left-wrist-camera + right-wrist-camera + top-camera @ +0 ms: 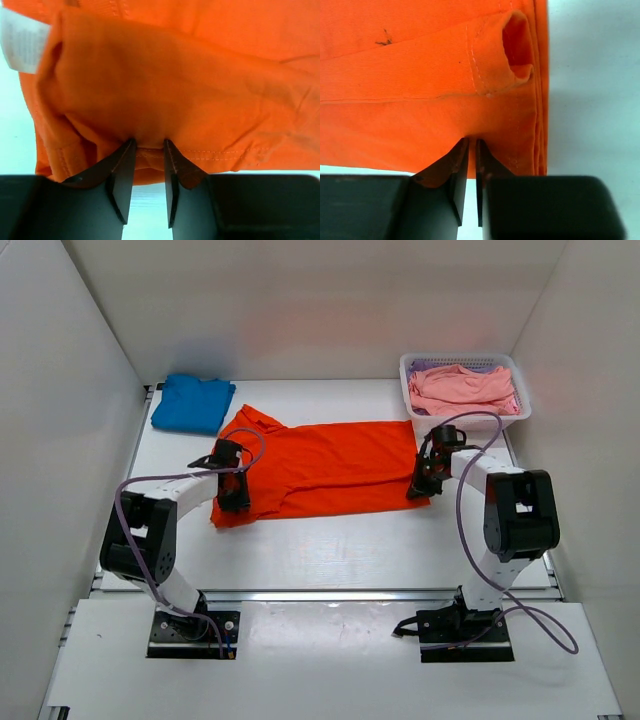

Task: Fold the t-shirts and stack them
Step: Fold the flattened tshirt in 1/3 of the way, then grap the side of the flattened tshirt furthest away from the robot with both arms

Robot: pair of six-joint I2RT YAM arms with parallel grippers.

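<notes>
The task looks about a third done, at a guess. The blue t-shirt (192, 403) lies at the far left of the desk (330, 550) as a compact bundle, apparently already folded and starting the stack. The orange t-shirt (330, 468) is the one in hand. It lies spread sideways across the middle of the desk, collar towards the left. Several layers show at its right edge in the right wrist view, so some folding seems to have begun, but it is far from a finished packet.

The left claw (232, 495) is closing on the near edge of the orange t-shirt at its left end, still partly open, with the stitched hem between its fingers. The right claw (418, 488) is pressed almost together on the near edge at the right corner, pinching the cloth. Once both near corners are gripped, the fold likely to come carries this near edge over towards the far side.

The white lattice basket (465, 360) stands at the far right of the desk. In it lie the pink t-shirts (462, 388), crumpled and unfolded. How many there are I cannot tell. These are left to fold, and the orange one has yet to join the blue.
</notes>
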